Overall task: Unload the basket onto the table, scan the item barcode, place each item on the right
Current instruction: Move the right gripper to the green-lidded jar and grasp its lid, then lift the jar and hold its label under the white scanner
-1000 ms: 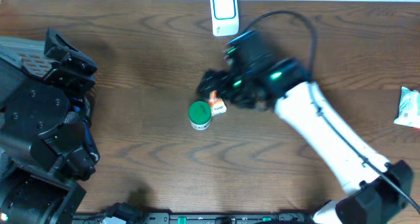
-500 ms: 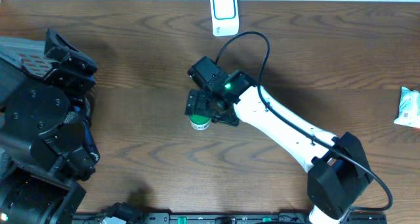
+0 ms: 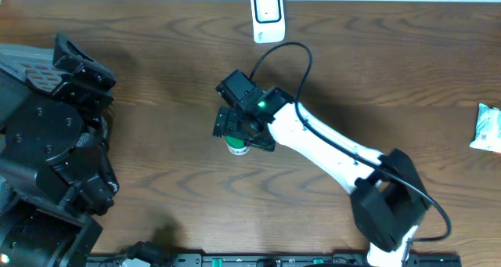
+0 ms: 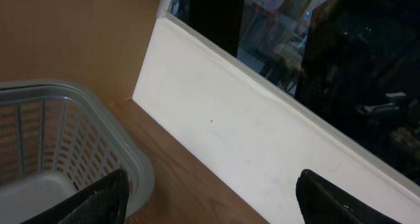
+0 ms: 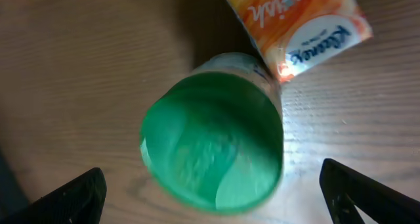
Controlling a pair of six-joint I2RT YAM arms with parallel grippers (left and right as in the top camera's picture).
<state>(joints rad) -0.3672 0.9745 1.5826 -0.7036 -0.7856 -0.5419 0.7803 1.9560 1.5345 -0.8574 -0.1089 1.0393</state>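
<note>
Squarely over the jar (image 5: 210, 142) with right hand (image 5: 213, 194) spread wide; packet (image 5: 295, 20) apparently against it; left hand (image 4: 210, 198) parted by basket (image 4: 65, 119).

The jar (image 5: 213, 145) stands upright on the wooden surface, its round green lid facing straight up at me. It sits near the middle of the surface, under my right pincer (image 5: 213, 178) and between its wide-spread fingers. The white scanner (image 3: 267, 15) stands at the far edge, well apart from the jar.
</note>
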